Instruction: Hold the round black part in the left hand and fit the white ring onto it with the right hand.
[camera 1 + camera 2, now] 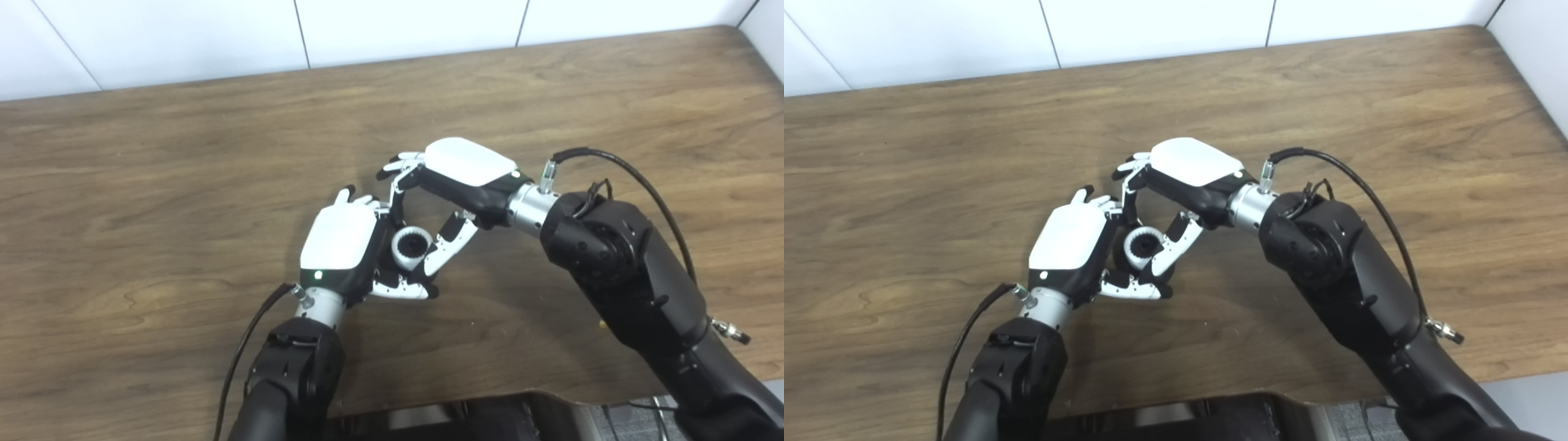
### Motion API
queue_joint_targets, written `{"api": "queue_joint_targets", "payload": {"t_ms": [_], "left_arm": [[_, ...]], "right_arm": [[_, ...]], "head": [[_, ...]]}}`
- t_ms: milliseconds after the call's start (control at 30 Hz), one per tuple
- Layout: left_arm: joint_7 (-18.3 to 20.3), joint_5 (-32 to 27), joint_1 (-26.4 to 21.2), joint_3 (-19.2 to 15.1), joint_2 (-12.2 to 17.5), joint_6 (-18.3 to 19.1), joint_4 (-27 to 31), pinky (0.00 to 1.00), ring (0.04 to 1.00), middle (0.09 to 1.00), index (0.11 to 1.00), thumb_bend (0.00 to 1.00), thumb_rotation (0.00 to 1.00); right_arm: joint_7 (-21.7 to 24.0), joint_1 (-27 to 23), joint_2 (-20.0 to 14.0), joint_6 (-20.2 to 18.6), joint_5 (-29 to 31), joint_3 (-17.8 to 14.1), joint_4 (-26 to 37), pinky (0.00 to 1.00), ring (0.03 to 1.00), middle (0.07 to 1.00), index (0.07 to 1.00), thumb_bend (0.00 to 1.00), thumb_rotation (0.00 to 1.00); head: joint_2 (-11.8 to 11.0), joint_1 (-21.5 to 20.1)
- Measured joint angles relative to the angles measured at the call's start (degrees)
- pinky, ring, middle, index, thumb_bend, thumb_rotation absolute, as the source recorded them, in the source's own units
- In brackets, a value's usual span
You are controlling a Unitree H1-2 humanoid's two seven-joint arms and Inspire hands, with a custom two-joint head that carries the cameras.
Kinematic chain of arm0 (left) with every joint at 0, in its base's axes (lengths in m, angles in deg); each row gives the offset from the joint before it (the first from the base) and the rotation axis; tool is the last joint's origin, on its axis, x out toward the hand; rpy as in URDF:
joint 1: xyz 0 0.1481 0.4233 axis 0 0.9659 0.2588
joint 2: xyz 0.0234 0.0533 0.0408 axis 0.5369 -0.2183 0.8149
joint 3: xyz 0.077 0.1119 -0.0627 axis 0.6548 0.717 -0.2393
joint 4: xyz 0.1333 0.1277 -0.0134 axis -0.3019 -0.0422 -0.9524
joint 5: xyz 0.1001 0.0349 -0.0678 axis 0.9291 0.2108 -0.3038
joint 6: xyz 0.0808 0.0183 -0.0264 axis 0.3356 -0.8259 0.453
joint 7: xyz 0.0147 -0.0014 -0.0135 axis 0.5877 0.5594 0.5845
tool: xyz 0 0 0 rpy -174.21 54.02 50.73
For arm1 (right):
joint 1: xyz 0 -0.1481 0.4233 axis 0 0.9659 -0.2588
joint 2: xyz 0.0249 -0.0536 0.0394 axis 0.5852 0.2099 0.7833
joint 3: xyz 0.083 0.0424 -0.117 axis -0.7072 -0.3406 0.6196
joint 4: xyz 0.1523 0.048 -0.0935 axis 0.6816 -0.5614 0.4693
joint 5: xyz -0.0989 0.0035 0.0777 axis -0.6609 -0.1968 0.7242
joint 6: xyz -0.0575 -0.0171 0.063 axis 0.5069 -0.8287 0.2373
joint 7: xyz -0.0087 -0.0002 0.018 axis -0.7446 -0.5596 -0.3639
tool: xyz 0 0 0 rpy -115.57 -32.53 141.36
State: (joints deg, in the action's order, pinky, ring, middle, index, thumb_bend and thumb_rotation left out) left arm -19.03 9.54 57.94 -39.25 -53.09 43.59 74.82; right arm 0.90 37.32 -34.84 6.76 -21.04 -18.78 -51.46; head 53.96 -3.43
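Nearest the camera, the two black forearms rise from the bottom edge over the brown wood-grain table [153, 184]; the left hand [340, 245], white-backed with black sides, sits over the middle of the tabletop with its back turned up and its fingers curled round the round black part [1119, 248], of which only a dark sliver shows beside the palm; its thumb [401, 289] lies beneath, pointing right; just beyond, the toothed white plastic ring [411, 246] sits at the open side of that hand with its dark bore facing up, and whether it is fully seated on the black part cannot be told; the right hand [456, 177], also white-backed, reaches in from the right above the ring, its thumb [450, 244] pressed against the ring's right side and its fingers [398, 184] bent down on the far side, so it pinches the ring; farthest off, a white tiled wall [398, 24] borders the table's far edge.
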Motion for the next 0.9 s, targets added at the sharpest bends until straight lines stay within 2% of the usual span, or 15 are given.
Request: {"api": "queue_joint_targets", "payload": {"t_ms": [333, 600, 900], "left_arm": [[0.0, -0.3, 0.0, 0.0, 0.1, 0.0, 0.0, 1.0, 0.885, 0.778, 0.481, 0.52, 0.05], [0.1, -0.1, -0.1, 0.0, 0.2, 0.0, 0.0, 1.0, 0.883, 0.777, 0.482, 0.52, 0.05], [-0.1, -0.8, -0.1, -0.1, 0.5, -0.2, 0.0, 1.0, 0.884, 0.775, 0.48, 0.53, 0.05]], "right_arm": [[1.3, -0.1, 0.0, -0.4, 0.1, -0.6, 1.0, 0.84, 0.941, 0.889, 0.731, 1.0, 0.38], [1.2, 0.0, 0.0, -0.4, 0.8, -1.9, 1.0, 0.83, 0.931, 0.87, 0.559, 0.96, 0.42], [-0.1, 0.6, -0.6, 0.1, 1.7, -3.3, 0.9, 0.83, 0.937, 0.868, 0.567, 0.96, 0.44]], "head": [[0.2, -0.4], [0.1, -0.7], [-0.3, -1.1]]}}
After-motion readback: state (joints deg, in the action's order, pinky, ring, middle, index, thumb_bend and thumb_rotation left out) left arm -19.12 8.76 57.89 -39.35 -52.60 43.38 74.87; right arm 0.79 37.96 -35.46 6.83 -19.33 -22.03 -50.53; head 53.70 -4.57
